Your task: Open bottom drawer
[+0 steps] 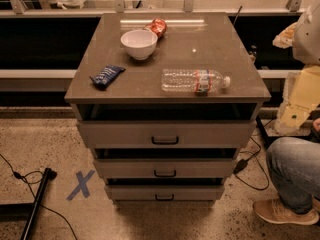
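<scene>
The bottom drawer (165, 192) is the lowest and slimmest of three grey-brown drawer fronts on the cabinet (165, 91), with a small black loop handle (164, 197). Its front sits close under the middle drawer (165, 168), with a dark gap above it. The top drawer (165, 134) is the tallest. My gripper (296, 106) is the white and pale yellow shape at the right edge. It is higher than the cabinet top, well to the right of the drawers and above the bottom handle, touching nothing.
On the cabinet top lie a white bowl (139, 43), a red bag (158, 27), a blue snack pack (107, 75) and a water bottle (195, 80) on its side. A person's leg (295, 171) and shoe are at the lower right. A black pole (37, 201) and a blue tape X (80, 185) are on the floor at the left.
</scene>
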Tool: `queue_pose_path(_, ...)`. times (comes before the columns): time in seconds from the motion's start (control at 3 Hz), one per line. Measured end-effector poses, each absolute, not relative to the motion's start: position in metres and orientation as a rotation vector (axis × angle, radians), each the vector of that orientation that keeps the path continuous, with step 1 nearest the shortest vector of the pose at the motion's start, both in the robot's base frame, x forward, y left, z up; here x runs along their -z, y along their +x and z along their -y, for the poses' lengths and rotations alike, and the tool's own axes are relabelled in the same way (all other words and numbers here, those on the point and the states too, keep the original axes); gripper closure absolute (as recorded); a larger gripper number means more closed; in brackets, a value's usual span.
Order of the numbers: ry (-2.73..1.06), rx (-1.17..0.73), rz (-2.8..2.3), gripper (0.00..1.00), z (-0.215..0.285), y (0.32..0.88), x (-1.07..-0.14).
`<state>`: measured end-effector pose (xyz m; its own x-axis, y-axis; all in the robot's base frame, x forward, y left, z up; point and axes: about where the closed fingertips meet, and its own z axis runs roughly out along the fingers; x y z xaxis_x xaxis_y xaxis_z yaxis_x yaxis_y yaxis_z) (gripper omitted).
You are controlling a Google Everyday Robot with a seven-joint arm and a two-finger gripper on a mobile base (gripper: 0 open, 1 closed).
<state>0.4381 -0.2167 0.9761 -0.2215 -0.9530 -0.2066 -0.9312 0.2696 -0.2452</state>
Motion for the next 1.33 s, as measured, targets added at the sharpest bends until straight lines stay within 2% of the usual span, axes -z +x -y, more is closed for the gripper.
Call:
queue_pose_path(1.0,-1.732,0.055,-2.256,0.0,0.21,0.44,-0.945)
queue_pose_path(1.33,-1.745,-0.048,-2.164,0.0,0.165,0.413,-0.904)
